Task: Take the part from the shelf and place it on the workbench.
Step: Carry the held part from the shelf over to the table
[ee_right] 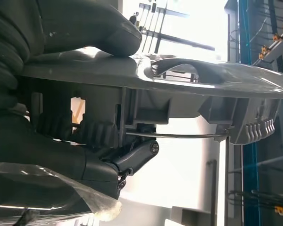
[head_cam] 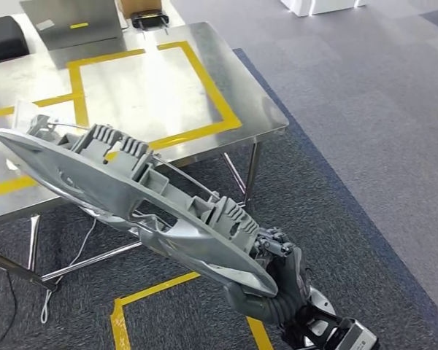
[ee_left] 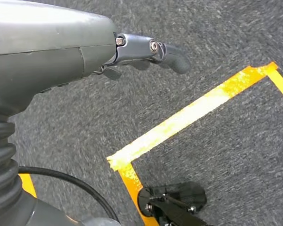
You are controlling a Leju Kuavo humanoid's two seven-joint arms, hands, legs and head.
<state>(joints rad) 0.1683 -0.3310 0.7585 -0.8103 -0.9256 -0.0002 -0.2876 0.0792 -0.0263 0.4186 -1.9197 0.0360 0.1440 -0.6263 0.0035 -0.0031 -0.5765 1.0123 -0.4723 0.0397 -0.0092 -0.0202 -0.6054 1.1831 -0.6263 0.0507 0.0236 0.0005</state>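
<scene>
The part (head_cam: pixel 123 182) is a long grey plastic moulding with ribbed clips and a thin wire rod along it. My right hand (head_cam: pixel 277 284) grips its near end at the lower right of the head view. The far end reaches up and left over the front edge of the steel workbench (head_cam: pixel 167 80), held above it. In the right wrist view the part (ee_right: pixel 204 77) runs across the picture with my thumb (ee_right: pixel 90 23) on one face and the fingers (ee_right: pixel 133 157) on the other. My left hand (ee_left: pixel 62 47) hangs over the carpet, one finger (ee_left: pixel 168 54) straight, holding nothing.
Yellow tape marks rectangles on the workbench. At its back lie a dark case (head_cam: pixel 4 36), a grey box (head_cam: pixel 74 25) and a black object (head_cam: pixel 150 18). A small white item (head_cam: pixel 24 113) lies near the part's far tip. Yellow floor tape (head_cam: pixel 150 292) and cables (head_cam: pixel 68 270) lie below.
</scene>
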